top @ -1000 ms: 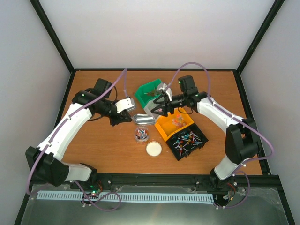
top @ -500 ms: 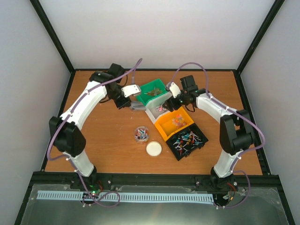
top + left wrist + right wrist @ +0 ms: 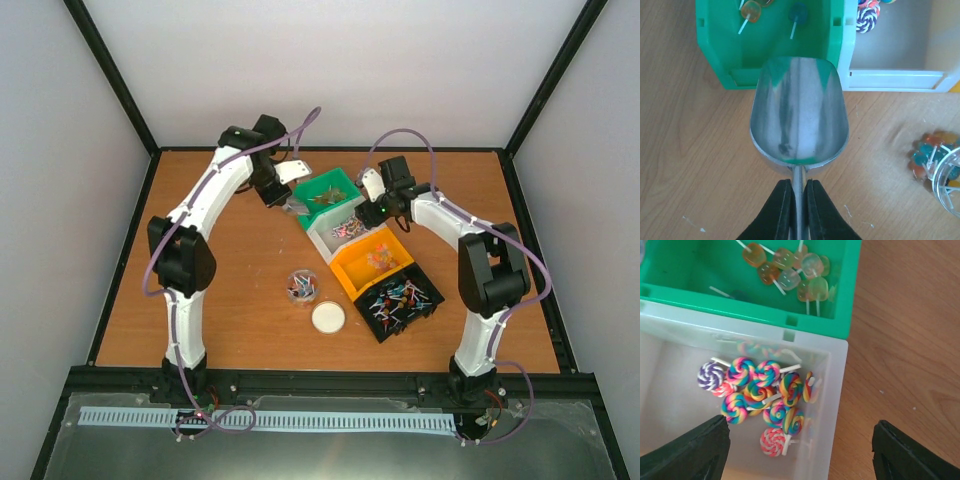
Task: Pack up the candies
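Note:
My left gripper (image 3: 799, 200) is shut on the handle of the metal scoop (image 3: 799, 110). The scoop is empty, with its mouth at the near wall of the green bin (image 3: 780, 45). In the top view the scoop (image 3: 297, 207) sits at that bin's left edge. My right gripper (image 3: 800, 440) is open and empty above the corner of the white bin (image 3: 835, 390). Swirl lollipop candies (image 3: 760, 390) lie in the white bin, and several amber and clear candies (image 3: 790, 267) lie in the green bin. More candies (image 3: 925, 152) sit in the small clear jar (image 3: 947, 172).
Green (image 3: 325, 195), white (image 3: 352, 238), orange (image 3: 350, 268) and black (image 3: 385, 325) bins run diagonally across the table's middle. The clear jar (image 3: 302, 286) and a white round lid (image 3: 328, 318) stand in front of them. Black frame posts edge the table.
My left arm has swung the scoop from above the jar area back to the green bin. My right gripper has drawn back and right, now over the white bin's corner.

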{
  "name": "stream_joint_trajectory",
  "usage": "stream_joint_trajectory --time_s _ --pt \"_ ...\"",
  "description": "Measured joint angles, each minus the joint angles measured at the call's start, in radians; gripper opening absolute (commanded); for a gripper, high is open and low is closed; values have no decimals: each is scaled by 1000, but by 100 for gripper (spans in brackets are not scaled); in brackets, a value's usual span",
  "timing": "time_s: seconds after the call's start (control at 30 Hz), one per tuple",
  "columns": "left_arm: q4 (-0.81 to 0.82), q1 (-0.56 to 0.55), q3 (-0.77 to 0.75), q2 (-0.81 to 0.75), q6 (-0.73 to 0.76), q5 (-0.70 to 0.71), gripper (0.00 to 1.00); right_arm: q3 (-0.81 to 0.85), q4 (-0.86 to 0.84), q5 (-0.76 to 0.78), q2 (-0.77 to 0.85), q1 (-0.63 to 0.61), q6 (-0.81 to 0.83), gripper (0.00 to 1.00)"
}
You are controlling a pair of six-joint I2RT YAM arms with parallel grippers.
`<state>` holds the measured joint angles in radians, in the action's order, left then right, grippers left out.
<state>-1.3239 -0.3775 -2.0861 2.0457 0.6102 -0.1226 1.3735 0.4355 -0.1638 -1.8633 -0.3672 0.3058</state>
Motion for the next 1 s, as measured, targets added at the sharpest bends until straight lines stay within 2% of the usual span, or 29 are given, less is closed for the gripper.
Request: stream_joint_trajectory --time_s 0.13,0.27,0.33,0.7,1.0 --pt "-36 -2 -70 73 0 6 1 12 -2 20 -57 0 1 67" --pt "-68 -11 -157 145 0 25 1 12 1 9 -98 0 -6 49" --pt "-76 -16 -188 169 0 41 1 13 3 -7 -99 0 -13 44" --pt "-128 -56 -270 246 19 141 1 13 2 -69 -99 0 -33 37" --pt "-158 -61 -375 348 37 156 1 13 2 -87 -100 -21 -34 32"
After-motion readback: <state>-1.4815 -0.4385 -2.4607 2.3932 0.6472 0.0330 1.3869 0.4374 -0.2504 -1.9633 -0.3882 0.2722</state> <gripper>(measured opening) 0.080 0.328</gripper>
